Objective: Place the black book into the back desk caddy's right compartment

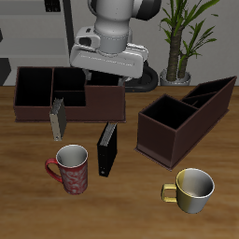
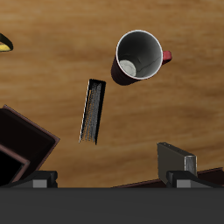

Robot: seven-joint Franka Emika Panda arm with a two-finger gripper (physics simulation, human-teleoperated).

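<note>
Book (image 1: 106, 150), black with a pale page edge, stood upright beside the red mug (image 1: 71, 170); I could not tell the gripper's (image 2: 112, 175) finger state.

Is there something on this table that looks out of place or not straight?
Nothing is spilled or damaged. The thin black book and the thinner grey book stand upright on the wooden table, outside the long maroon-brown back desk caddy.
</note>
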